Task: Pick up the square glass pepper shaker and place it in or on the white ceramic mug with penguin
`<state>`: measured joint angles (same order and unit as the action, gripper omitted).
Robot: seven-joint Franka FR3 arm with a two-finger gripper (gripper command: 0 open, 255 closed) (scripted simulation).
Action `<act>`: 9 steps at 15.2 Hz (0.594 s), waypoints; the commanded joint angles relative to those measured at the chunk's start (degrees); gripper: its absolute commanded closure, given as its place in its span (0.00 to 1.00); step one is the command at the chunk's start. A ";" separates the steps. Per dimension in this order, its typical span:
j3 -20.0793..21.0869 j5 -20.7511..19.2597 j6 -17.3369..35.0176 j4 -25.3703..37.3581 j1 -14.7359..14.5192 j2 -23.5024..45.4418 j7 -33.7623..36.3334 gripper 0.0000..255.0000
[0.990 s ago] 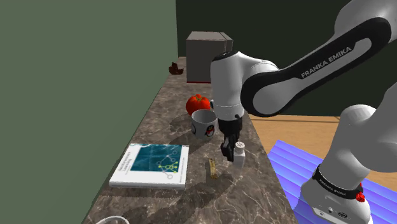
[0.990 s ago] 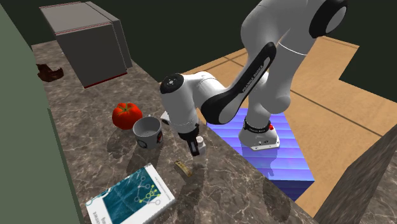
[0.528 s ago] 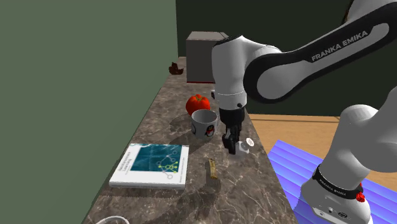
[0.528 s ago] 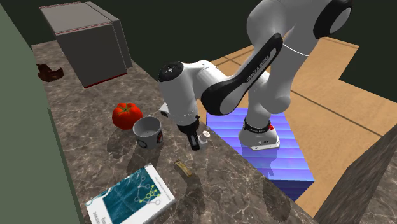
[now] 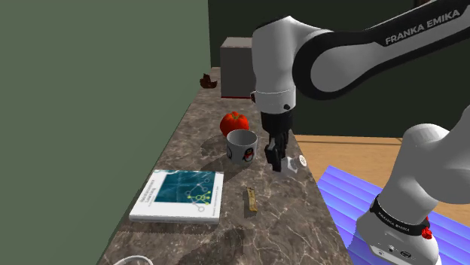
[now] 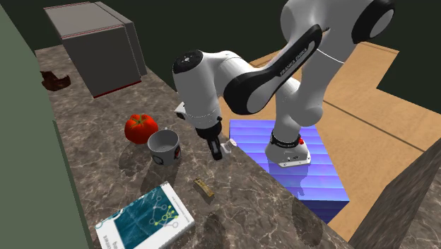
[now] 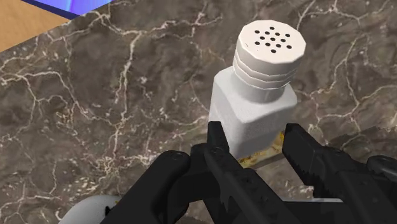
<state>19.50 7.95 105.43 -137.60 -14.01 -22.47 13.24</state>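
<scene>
Nearest on the dark veined marble counter (image 5: 226, 233) lies a teal-covered white book (image 5: 181, 196), with a small tan strip (image 5: 251, 199) beside it. Past these, the black gripper (image 5: 277, 159) has its 2 fingers clamped on the body of the white square shaker with round perforated cap (image 7: 257, 95). The shaker is tilted, lifted clear of the counter, just beside the white penguin mug (image 5: 242, 145) on the shoulder view's right. Behind the mug are 1 red tomato (image 5: 234, 123) and, farther back, a grey box (image 5: 239, 66).

Fingers (image 7: 312, 162) tight, wrist downward.
</scene>
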 commanded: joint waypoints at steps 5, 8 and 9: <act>-0.69 -0.23 -4.79 3.58 0.17 -1.18 -0.27 1.00; -0.97 -0.33 -7.18 5.54 0.22 -1.62 -0.30 1.00; -1.05 -0.36 -7.97 6.21 0.24 -1.73 -0.30 1.00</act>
<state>18.56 7.65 98.52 -132.31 -13.80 -24.09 12.94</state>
